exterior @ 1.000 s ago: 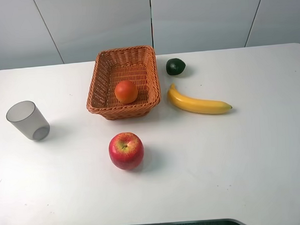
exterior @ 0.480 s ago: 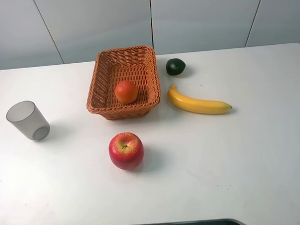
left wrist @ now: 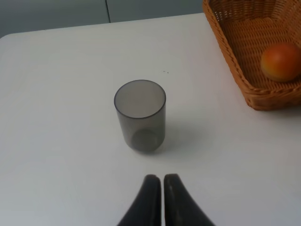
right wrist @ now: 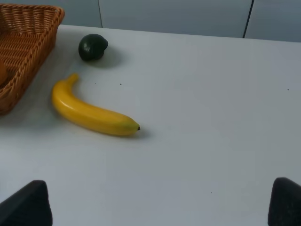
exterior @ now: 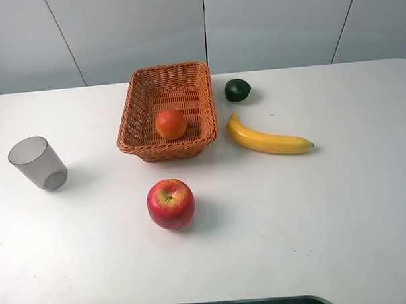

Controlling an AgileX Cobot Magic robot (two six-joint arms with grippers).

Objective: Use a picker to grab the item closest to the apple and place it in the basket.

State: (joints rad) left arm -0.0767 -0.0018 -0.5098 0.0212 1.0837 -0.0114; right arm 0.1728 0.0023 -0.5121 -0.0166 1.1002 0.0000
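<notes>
Your left gripper hangs high over the table, fingers pressed together, empty, facing the cup. Your right gripper is spread wide, only two dark fingertips showing at the frame corners, nothing between them. Neither arm shows in the high view.

Counts, near to far: one red apple near the front edge; one grey translucent cup upright off to the left; one orange lying inside the one wicker basket; one banana just right of the basket, apart from it; one dark green avocado-like fruit behind the banana.

Basket is cut off in both wrist views. Orange is barely visible in the right wrist view.
</notes>
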